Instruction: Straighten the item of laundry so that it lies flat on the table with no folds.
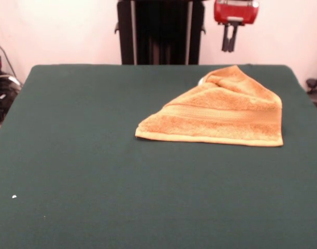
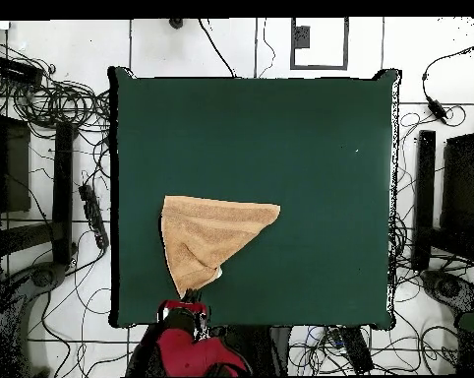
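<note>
The golden-tan towel (image 1: 220,114) lies on the dark green table (image 1: 96,155), right of centre and toward the far side. It is folded over into a rough triangle with a peak at the back, and a band stripe runs across it. A bit of white label (image 1: 201,81) shows at its far left edge. My gripper (image 1: 230,41) hangs in the air above the table's far edge, just behind the towel's peak, shut and holding nothing. In the overhead view the towel (image 2: 211,236) tapers toward the gripper (image 2: 187,313) at the table's (image 2: 300,148) bottom edge.
The black pedestal (image 1: 158,31) stands behind the table's far edge. Cables and black equipment (image 2: 44,148) lie on the floor on both sides of the table. A small white speck (image 1: 14,196) lies on the cloth at the near left.
</note>
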